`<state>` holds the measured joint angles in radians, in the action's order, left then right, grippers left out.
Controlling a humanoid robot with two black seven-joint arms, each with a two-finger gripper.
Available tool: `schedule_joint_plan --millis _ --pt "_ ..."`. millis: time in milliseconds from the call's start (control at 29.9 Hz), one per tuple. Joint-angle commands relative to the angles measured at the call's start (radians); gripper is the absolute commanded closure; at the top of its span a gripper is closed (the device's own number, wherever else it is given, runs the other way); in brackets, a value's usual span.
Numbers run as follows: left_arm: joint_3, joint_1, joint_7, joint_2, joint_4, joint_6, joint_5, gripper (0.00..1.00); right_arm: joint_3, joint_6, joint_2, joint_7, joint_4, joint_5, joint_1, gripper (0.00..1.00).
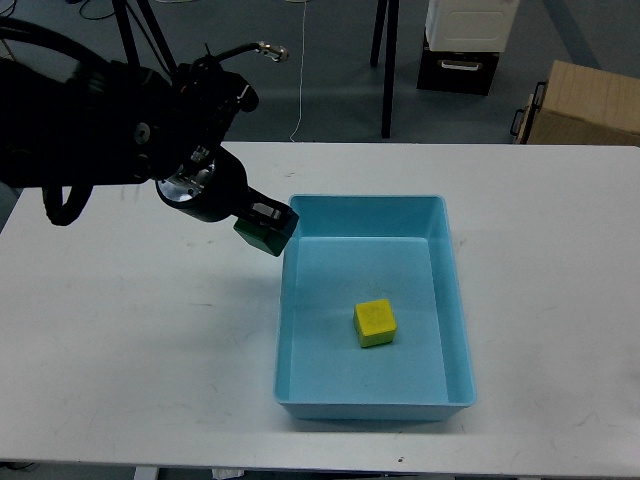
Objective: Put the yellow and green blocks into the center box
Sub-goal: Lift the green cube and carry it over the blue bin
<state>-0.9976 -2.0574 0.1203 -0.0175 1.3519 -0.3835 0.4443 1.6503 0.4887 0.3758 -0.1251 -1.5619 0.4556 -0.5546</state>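
My left gripper [268,224] is shut on the green block [258,238] and holds it in the air, just over the left wall of the light blue box [300,400]. The block hangs below the fingers and only its lower part shows. A yellow block [375,322] lies on the floor of the box, near its middle. My right arm and gripper are out of view.
The box stands in the middle of a white table [120,380]. Beyond the table's far edge are black stand legs [135,70], a black and white case [465,45] and a wooden cabinet [585,105] on the floor.
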Motion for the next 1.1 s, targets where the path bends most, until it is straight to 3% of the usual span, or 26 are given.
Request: schedule_joint_plan --millis 0,301,669,870,970,1071 --pt "-0.003 0.003 0.01 0.017 -0.017 0.003 -0.001 1.0 0.0 0.0 -0.003 -0.001 0.009 0.0 0.001 0.03" --pt "-0.003 0.049 0.033 0.017 -0.112 -0.006 -0.003 0.95 -0.01 0.0 -0.006 0.001 0.036 -0.011 0.016 0.03" --pt "0.033 0.16 0.119 0.017 -0.122 0.002 -0.003 0.95 -0.02 0.0 -0.008 0.001 0.052 -0.04 0.025 0.03" --pt "0.059 0.22 0.117 0.017 -0.166 -0.006 -0.003 0.93 -0.02 0.0 -0.008 0.001 0.083 -0.041 0.041 0.03" --pt "0.062 0.255 0.117 0.017 -0.183 -0.005 -0.003 0.89 -0.02 0.0 -0.008 0.001 0.086 -0.043 0.041 0.03" --pt "0.086 0.279 0.117 0.017 -0.183 -0.002 -0.003 0.77 -0.021 0.0 -0.008 0.001 0.086 -0.043 0.041 0.03"
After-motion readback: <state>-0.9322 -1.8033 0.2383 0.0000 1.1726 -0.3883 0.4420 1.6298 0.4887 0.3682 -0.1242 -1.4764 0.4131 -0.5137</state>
